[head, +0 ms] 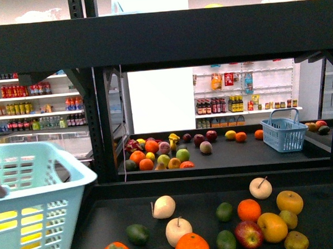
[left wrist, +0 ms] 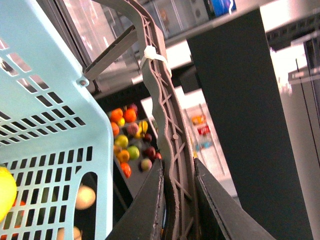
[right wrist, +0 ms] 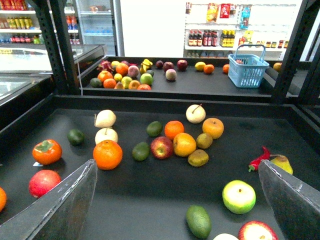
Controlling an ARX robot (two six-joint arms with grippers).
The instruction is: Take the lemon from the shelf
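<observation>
My left gripper (left wrist: 178, 212) is shut on the grey basket handle (left wrist: 159, 95) of a light-blue basket (head: 44, 181), which hangs at the near left of the shelf (head: 162, 38). A bright yellow fruit, the lemon (head: 15, 220), lies inside the basket and shows through the slotted wall; in the left wrist view only its edge (left wrist: 4, 192) is visible. My right gripper (right wrist: 175, 210) is open above the shelf's near black deck (right wrist: 145, 192), with nothing between its fingers (right wrist: 60, 200). It is out of the front view.
Loose fruit covers the near deck: an orange (right wrist: 107, 154), a red apple (right wrist: 162, 147), a yellow-orange apple (right wrist: 184, 144), a green apple (right wrist: 238, 196), an avocado (right wrist: 199, 221). The far deck holds more fruit, a yellow oval one (head: 230, 135) and a blue basket (head: 284, 132). Black uprights (head: 106, 122) frame it.
</observation>
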